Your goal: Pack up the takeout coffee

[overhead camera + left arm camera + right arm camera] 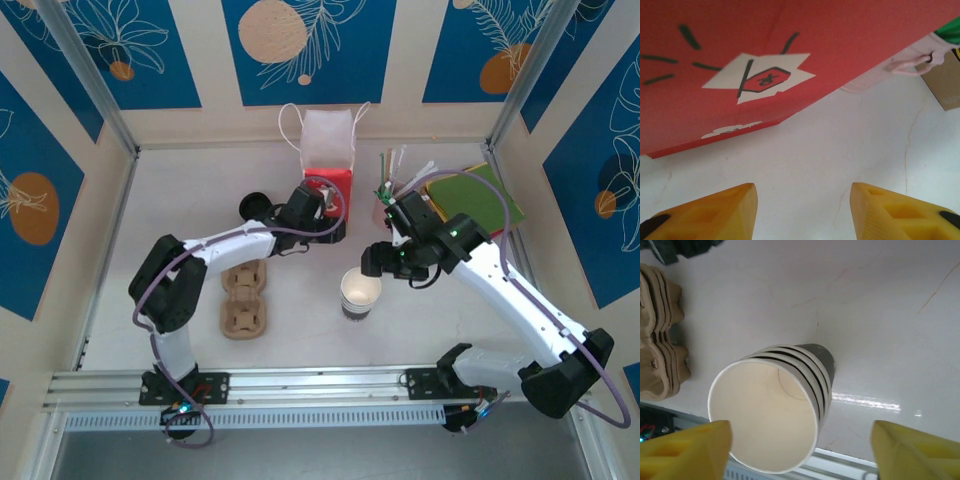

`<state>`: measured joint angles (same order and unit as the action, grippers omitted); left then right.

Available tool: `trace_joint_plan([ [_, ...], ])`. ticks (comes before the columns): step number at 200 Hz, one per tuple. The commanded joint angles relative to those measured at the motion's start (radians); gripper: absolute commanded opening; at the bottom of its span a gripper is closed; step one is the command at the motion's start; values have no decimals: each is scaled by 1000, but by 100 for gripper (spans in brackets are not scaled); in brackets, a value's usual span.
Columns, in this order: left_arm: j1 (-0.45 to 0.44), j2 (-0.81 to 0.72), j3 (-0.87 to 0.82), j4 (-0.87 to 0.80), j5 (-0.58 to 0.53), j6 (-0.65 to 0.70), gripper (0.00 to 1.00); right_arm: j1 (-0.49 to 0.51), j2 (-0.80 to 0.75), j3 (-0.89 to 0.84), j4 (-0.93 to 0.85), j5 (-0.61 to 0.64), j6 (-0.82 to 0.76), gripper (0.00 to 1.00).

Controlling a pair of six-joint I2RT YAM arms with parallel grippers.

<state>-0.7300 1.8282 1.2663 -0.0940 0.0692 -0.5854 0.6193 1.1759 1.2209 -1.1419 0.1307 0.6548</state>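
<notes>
A stack of lidless white paper cups (360, 292) with dark lower bands stands mid-table; in the right wrist view the cups (767, 415) show an empty top cup. My right gripper (373, 262) hovers just behind and above the stack. It (801, 435) is open, its left yellow finger (690, 450) close to the rim and the right finger well clear. A round black lid (255, 207) sits at the back left; whether a cup stands under it I cannot tell. My left gripper (335, 215) is at the foot of the red and white bag (328, 160). It (804, 207) is open over bare table.
A pile of brown pulp cup carriers (245, 298) lies left of centre, also at the left edge as carriers (660, 340). A pink cup of stirrers (385, 205) and green and tan sheets (470, 195) sit at the back right. The red bag wall (790, 60) stands close ahead of the left fingers.
</notes>
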Motion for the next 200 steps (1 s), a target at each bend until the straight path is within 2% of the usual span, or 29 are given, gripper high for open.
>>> trace_joint_plan([
  [1, 3, -42, 16, -22, -9, 12, 54, 12, 11, -31, 0, -77, 3, 58],
  [13, 2, -81, -4, -35, -9, 6, 56, 15, 17, -42, 1, -82, 12, 52],
  [25, 2, -127, -30, -50, -7, 4, 58, 24, 25, -50, 2, -83, 14, 41],
  [44, -2, -205, -65, -89, -11, -3, 58, 36, 38, -57, -2, -73, 22, 34],
  [83, -13, -355, -147, -150, -30, -6, 59, 43, 74, -68, -9, -49, 35, 32],
  [113, -19, -445, -177, -188, -60, 1, 59, 46, 77, -61, -18, -24, 34, 26],
  [200, -19, -566, -213, -251, -103, 30, 61, 46, 107, 5, -56, 4, 40, 30],
])
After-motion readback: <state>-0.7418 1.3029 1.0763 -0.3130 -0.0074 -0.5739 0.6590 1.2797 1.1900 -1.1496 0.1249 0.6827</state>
